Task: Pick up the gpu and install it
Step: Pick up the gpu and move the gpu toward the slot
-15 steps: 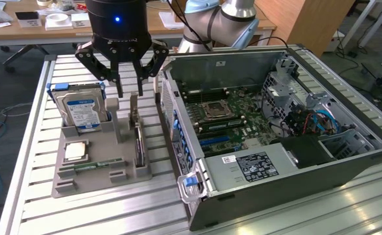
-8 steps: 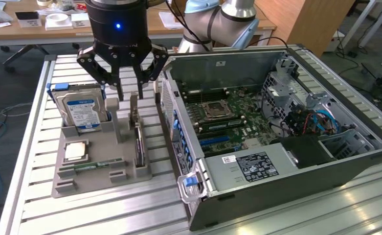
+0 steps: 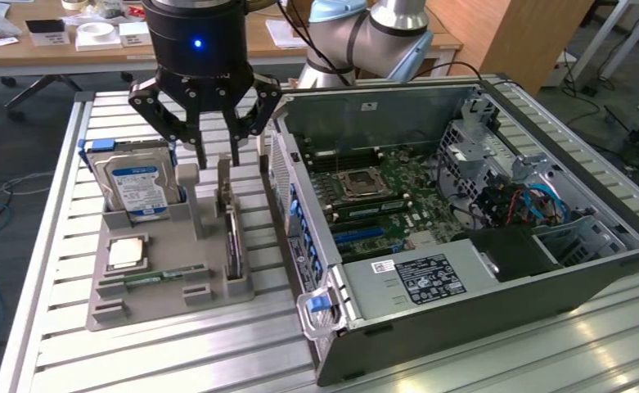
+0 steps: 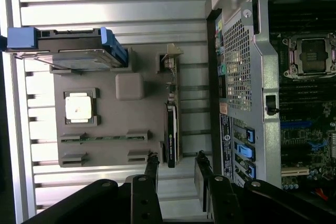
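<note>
Here's the layout: a grey holder tray sits on the slatted metal table, just beside the open computer case. At the tray's far end a silver hard drive with a blue-white label stands upright, with a processor chip lying flat in front of it and a slim green RAM stick in its slot nearer the camera. On the side of the tray closest to the case, the gpu stands on its long edge in its slot, dark and thin. A grey post of the tray rises right next to it, and the case's rear wall is close on the other side, so it's a tight lane.

The tool hangs above the gpu, pointing straight down, with a blue light glowing on its black body. The fingers are spread apart with nothing between them. From the wrist, the two pads straddle the line of the card without touching it. The arm's elbow is behind the case.
</note>
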`<control>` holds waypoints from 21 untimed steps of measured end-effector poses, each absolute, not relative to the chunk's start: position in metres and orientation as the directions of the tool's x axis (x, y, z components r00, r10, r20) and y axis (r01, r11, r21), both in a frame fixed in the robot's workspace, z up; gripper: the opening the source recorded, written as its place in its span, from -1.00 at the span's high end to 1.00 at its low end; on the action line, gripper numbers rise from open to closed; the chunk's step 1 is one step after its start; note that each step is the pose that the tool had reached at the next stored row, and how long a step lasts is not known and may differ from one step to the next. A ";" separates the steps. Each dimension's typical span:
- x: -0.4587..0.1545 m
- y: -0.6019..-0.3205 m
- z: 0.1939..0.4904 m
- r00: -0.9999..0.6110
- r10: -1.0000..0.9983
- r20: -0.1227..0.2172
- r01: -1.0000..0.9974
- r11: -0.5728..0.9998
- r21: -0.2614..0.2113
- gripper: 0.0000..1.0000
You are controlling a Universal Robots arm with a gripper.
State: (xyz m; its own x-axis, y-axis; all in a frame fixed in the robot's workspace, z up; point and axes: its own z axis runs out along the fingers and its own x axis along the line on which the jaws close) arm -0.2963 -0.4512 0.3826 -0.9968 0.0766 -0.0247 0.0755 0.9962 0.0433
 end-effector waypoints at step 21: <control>-0.296 -0.451 0.369 -0.997 0.077 -0.025 0.075 0.996 0.043 0.17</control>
